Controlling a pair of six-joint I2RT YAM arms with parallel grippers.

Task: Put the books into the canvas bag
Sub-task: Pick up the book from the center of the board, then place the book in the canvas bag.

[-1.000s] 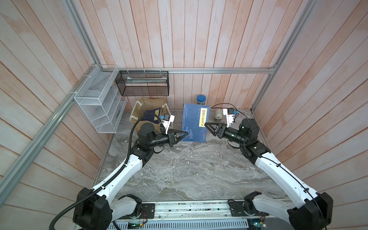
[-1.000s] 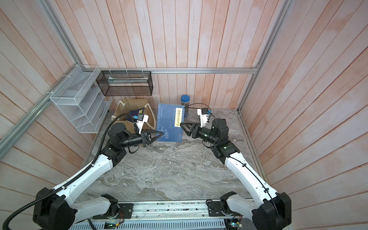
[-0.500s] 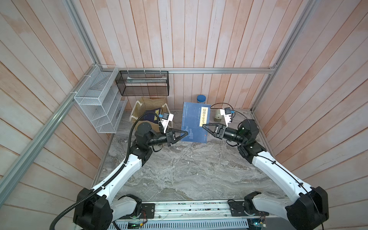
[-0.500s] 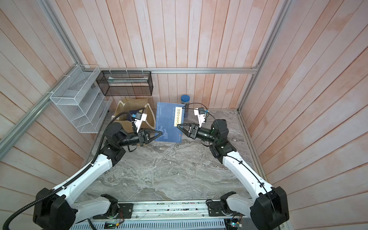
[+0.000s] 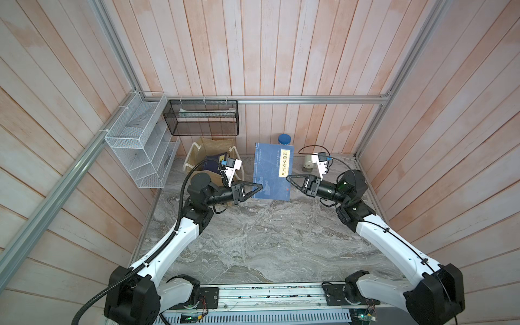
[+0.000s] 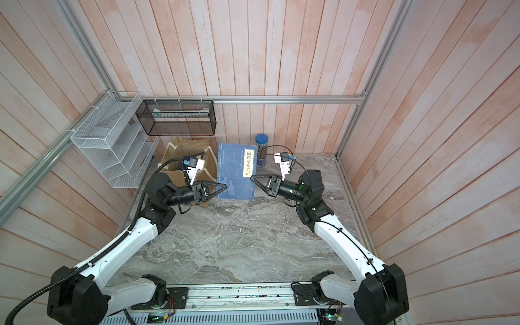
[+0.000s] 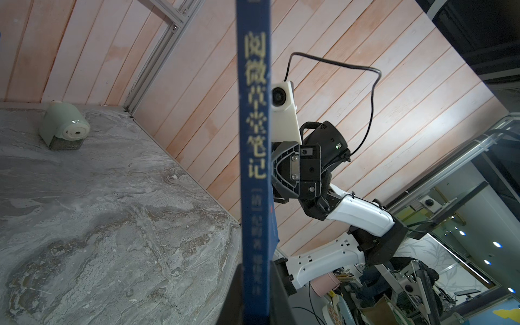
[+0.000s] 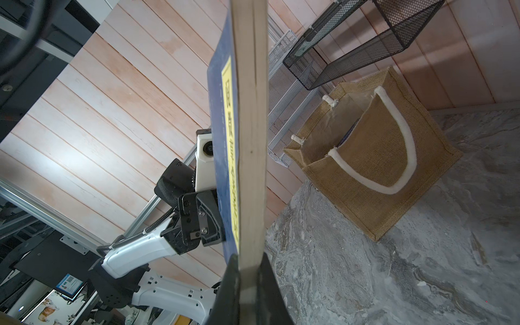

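Observation:
A navy book point(image 5: 270, 171) with a yellow title label stands upright above the marble table, held between both arms in both top views. My left gripper point(image 5: 260, 185) is shut on its spine edge point(image 7: 254, 140), low down. My right gripper point(image 5: 287, 177) is shut on the opposite page edge point(image 8: 250, 140). The canvas bag point(image 5: 216, 143), tan burlap with white rope handles, stands open just left of the book near the back wall. Another navy book point(image 5: 213, 164) shows inside it. The bag point(image 8: 380, 157) also appears in the right wrist view.
A white wire rack point(image 5: 140, 152) hangs on the left wall and a black mesh basket point(image 5: 202, 118) on the back wall above the bag. A blue-lidded jar point(image 5: 284, 138) and a pale green pencil sharpener point(image 5: 308, 163) stand behind the book.
My right gripper moved left to the book's page edge and closed on it. The left gripper kept its hold on the spine and the book barely shifted.

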